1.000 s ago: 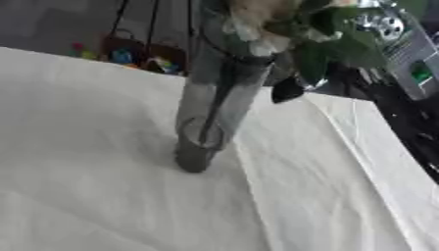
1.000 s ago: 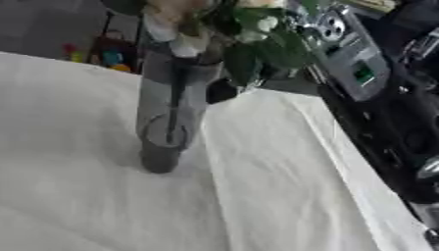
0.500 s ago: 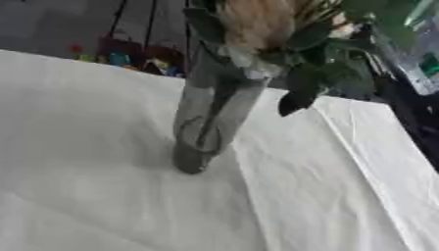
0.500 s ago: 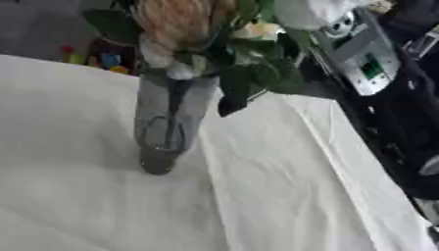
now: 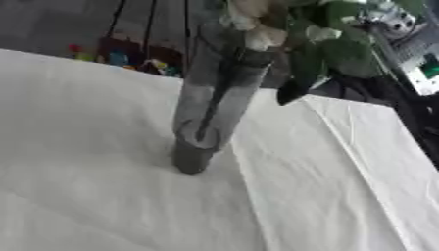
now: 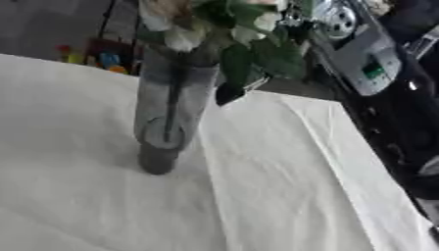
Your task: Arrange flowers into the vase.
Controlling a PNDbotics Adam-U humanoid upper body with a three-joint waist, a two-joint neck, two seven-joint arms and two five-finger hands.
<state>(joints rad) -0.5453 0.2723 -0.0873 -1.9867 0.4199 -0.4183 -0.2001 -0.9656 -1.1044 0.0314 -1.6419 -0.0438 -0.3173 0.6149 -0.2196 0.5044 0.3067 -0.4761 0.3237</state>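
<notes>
A tall grey glass vase (image 5: 210, 112) stands upright on the white tablecloth (image 5: 94, 196), left of centre. A bunch of flowers (image 6: 249, 29) with pale blossoms (image 5: 257, 29) and dark green leaves (image 5: 326, 54) sits at its mouth, and a dark stem shows through the glass. One leaf (image 6: 230, 90) hangs over the right of the rim. My right arm (image 6: 369, 59), silver and black with a small green light, comes in from the upper right beside the leaves. Its hand is blurred among the foliage at the top edge. No left hand shows.
The cloth has a long fold (image 5: 360, 147) running toward the near right. The table's right edge (image 6: 377, 152) slants down beside black robot parts (image 6: 411, 127). Small colourful objects (image 5: 120, 56) lie beyond the far edge on a dark floor.
The vase has stayed in place. The blossoms, which filled the top of the picture half a second ago, now sit higher and partly out of the picture; the right arm shows again at the upper right.
</notes>
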